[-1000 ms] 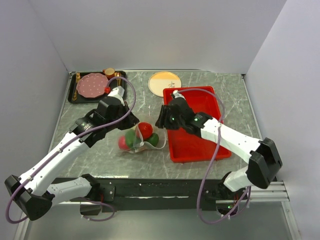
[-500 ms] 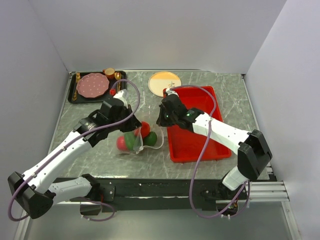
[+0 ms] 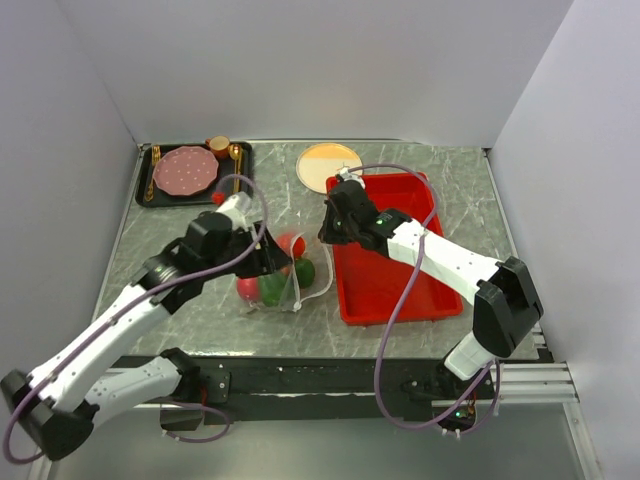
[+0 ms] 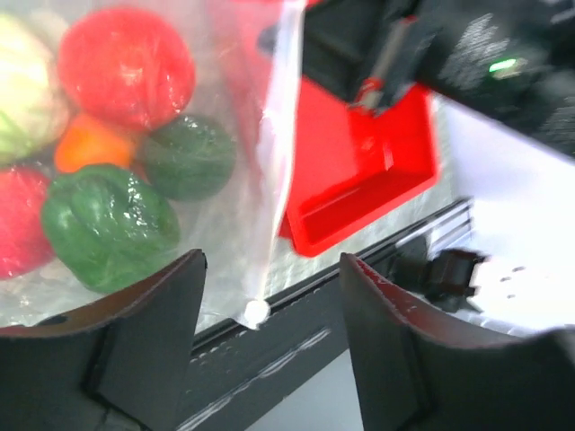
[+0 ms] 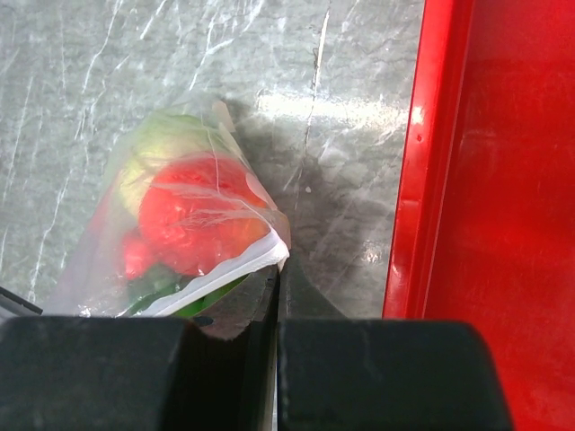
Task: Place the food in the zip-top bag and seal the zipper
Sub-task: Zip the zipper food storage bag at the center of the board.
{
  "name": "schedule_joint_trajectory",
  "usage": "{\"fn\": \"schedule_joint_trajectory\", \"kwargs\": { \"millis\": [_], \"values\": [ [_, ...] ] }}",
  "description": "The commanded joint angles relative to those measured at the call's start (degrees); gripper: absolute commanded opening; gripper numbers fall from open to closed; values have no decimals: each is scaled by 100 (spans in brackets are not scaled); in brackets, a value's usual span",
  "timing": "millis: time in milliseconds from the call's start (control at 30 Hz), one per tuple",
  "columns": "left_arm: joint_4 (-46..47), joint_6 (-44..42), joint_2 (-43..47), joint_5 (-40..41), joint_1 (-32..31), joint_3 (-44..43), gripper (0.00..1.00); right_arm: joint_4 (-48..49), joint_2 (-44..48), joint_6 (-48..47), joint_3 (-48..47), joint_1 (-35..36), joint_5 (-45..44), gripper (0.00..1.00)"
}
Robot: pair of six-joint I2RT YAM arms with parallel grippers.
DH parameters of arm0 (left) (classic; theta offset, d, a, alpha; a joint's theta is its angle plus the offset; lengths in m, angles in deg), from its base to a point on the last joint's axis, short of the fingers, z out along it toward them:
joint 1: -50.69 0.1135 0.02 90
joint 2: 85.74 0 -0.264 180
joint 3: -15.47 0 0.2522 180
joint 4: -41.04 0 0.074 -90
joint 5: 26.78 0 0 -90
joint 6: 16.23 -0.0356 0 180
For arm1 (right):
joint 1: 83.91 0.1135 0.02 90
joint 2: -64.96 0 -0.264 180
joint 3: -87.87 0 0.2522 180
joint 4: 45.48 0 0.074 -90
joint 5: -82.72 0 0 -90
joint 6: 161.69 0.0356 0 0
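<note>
Evidently sealing comes next: the right fingers point(image 5: 265, 301) clamp one zipper point(image 5: 243, 265) corner; the left fingers point(image 4: 153, 332) stand apart astride the strip; best keep that corner taut and pinch steadily along. One zip-top bag point(image 3: 290, 295) on the desk point(image 3: 450, 180) holds six food point(image 4: 126, 67) pieces: two red, two dark green, one orange, one pale green.

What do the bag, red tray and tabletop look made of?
The bag: thin, glossy clear plastic film; it creases and the food shows through. The red tray: probably hard plastic, smooth, highlights along its rim. The tabletop: grey with white veins, marble or a printed laminate, hard to tell.
</note>
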Motion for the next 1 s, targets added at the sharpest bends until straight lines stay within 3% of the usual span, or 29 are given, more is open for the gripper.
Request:
{"fn": "schedule_joint_trajectory", "kwargs": {
  "millis": [0,133,267,367,800,967],
  "values": [
    [214,619,727,626,5,111,69,16,-18,-27,-212,-23,-116,0],
    [766,1735,1500,512,-30,998,65,-19,-1,69,-230,-23,-142,0],
    [1128,3034,2537,635,-249,2244,67,16,43,201,-186,-32,-90,0],
    [1233,3606,2977,881,-311,2703,68,33,131,272,-203,-23,-89,0],
    [2122,4935,2337,1127,-1277,3478,70,-90,8,447,-520,-67,-370,0],
    [2674,5472,2503,1328,-1515,4039,72,-81,17,544,-546,-146,-335,0]
  ]
}}
